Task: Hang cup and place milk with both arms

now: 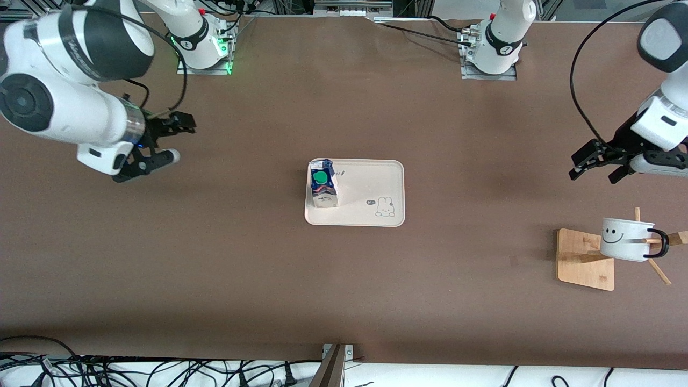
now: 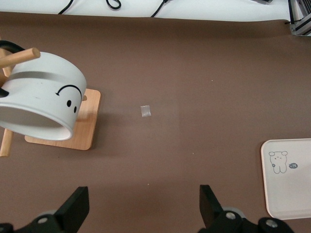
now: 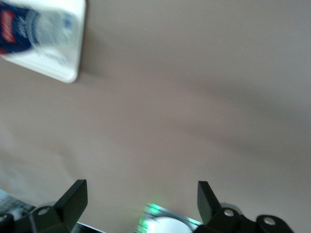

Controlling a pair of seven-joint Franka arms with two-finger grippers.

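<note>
— Brown cloth covers the whole table in the front view. What stands on it?

— Near the middle lies a cream tray with a small rabbit drawing. The milk stands upright on the tray, in the part toward the right arm's end, green cap on top. Toward the left arm's end stands a wooden rack, and the cup hangs on one of its pegs by the black handle, the smiley face on its side.

— And the grippers there?

— The left gripper hangs in the air over bare table close to the rack, jaws apart and holding nothing. The right gripper is over bare table at the right arm's end, well apart from the tray, also spread and empty.

— What shows in the left wrist view?

— Both black fingers stand wide apart with only cloth between them. The cup hangs tilted on its peg above the rack base. A corner of the tray shows too.

— And the right wrist view?

— Fingers wide apart again, nothing between. The milk and the tray edge appear blurred in one corner.
</note>
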